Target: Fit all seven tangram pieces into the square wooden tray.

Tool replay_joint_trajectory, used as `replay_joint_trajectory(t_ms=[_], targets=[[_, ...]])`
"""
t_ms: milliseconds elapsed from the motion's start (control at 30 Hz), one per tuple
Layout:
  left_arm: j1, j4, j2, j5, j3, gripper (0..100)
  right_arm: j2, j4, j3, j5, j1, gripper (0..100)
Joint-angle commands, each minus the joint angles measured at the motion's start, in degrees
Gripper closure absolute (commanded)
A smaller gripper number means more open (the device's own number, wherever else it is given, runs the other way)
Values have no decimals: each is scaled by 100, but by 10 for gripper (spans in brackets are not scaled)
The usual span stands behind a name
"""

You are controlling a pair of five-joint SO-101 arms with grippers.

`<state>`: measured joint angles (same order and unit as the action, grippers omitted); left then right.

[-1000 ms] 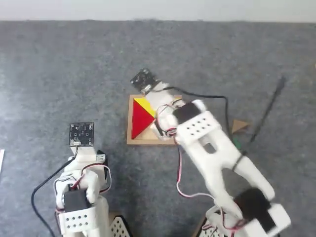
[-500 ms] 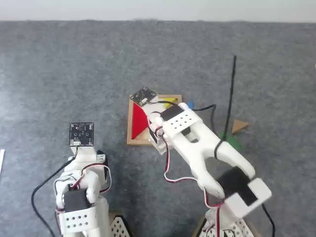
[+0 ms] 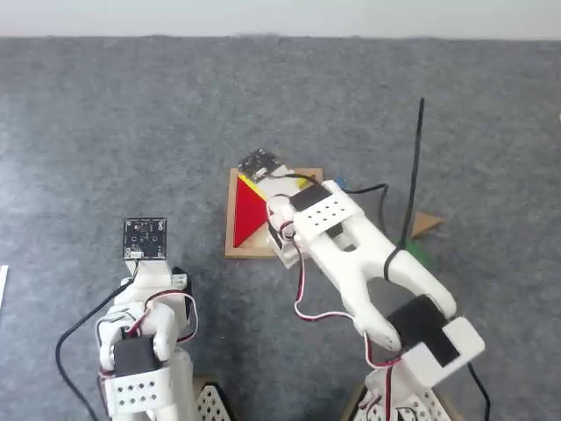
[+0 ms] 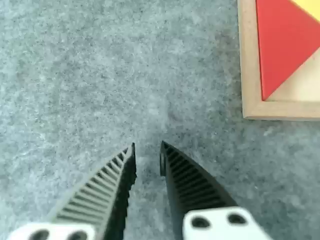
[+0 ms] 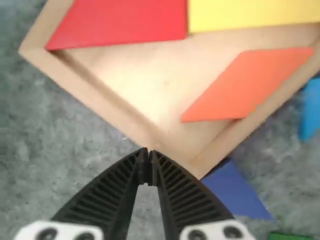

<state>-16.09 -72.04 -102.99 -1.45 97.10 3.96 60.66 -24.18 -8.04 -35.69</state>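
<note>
Grey carpet (image 3: 131, 114), seemingly; right arm (image 3: 351, 254) overhangs tray (image 3: 248, 253).

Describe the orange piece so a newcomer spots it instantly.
Find the square wooden tray on the grey carpet. Inside, the red piece and the yellow piece abut; the orange piece lies apart from them. Unlike them, it is a slanted parallelogram.

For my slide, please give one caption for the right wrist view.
Shut end effector near the wooden tray rim; red piece, yellow piece and orange piece lie inside, dark blue piece outside.
</note>
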Motion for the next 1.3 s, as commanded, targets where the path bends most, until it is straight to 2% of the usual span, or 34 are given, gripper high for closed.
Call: replay_joint_trajectory(t_ms=[0, 300, 700, 1267], targets=[[18, -18, -105, 0, -66, 919, -268, -224, 176, 62, 215, 991], [18, -18, -105, 0, -66, 919, 347, -1086, 193, 26, 470, 991], [18, -18, -105, 0, -66, 919, 857, -1552, 598, 26, 787, 991], [18, -18, -105, 0, -66, 919, 1200, -1534, 1705, 62, 1165, 991]])
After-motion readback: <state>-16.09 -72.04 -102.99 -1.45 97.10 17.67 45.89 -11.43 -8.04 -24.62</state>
